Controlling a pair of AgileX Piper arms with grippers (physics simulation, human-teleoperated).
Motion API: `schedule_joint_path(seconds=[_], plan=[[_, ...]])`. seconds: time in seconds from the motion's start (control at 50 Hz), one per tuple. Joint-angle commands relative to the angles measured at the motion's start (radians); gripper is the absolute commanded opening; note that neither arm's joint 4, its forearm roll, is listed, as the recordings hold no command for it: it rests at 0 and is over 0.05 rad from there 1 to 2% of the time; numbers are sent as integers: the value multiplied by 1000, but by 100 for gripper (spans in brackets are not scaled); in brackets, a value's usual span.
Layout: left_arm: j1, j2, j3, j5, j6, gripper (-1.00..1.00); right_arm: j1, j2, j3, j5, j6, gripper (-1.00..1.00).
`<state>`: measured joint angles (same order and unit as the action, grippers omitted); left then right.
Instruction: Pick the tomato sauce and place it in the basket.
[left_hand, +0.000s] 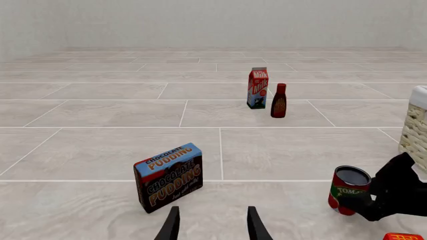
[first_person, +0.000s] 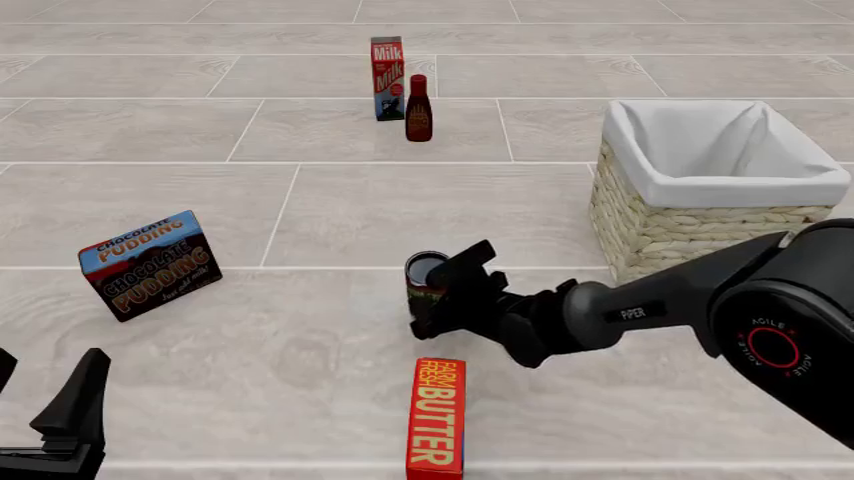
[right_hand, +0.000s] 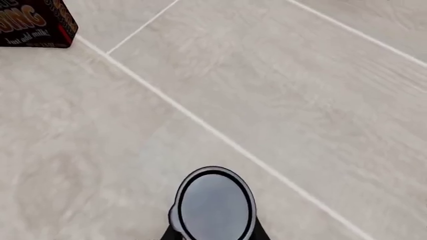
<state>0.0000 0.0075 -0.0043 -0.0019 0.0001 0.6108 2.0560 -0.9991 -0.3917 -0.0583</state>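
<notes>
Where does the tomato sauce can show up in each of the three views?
Left wrist: tomato sauce at lower right, at the right claw.
Front: centre, just left of that claw.
Right wrist: bottom centre, seen top-down.
Shared landmark: the chocolate pudding box.

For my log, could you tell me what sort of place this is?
Probably a simulated grocery-sorting floor: a pale tiled surface holding packaged foods, such as a milk carton and pudding box, plus a lined basket.

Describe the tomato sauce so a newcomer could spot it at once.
Start at the wicker basket on the right, then look toward the chocolate pudding box. The tomato sauce stands between them, at the right gripper: a small red-labelled can with a grey metal top, unlike the dark capped bottle farther back.
</notes>
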Motion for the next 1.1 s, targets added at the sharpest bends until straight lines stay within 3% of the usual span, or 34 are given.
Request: schedule_joint_path(seconds=[0.02, 0.42, 1.1], plan=[[0, 0, 0, 0, 0, 100, 9, 3, 0, -1, 12, -100], [0, 0, 0, 0, 0, 100, 6, -23, 8, 2, 7, -100], [0, 0, 0, 0, 0, 100, -22, -200, 44, 69, -33, -100]])
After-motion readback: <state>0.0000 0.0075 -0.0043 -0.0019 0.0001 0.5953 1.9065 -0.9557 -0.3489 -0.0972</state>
